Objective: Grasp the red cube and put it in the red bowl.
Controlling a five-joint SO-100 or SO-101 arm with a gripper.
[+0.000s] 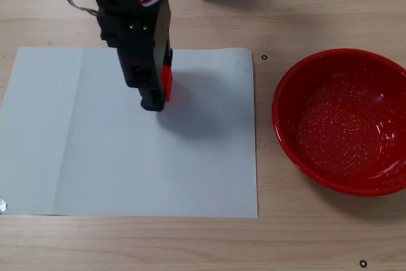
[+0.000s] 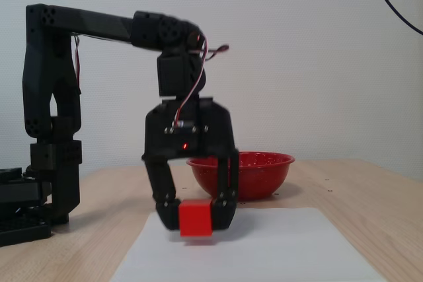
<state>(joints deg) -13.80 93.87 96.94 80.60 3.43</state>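
The red cube [image 2: 195,218] hangs a little above the white paper, and my gripper [image 2: 195,216] is shut on it with one finger on each side. From above, only a narrow red strip of the cube [image 1: 167,84] shows beside the black gripper [image 1: 160,91], near the paper's far edge. The red bowl [image 1: 342,125] sits empty on the wooden table to the right of the paper in that view. From the side, the bowl [image 2: 261,176] stands behind and to the right of the gripper.
A white paper sheet [image 1: 127,169] covers the table's left and middle part. The arm's black base and upright column [image 2: 46,183] stand at the left in the side view. Small black dots [image 1: 264,58] mark the wood near the bowl.
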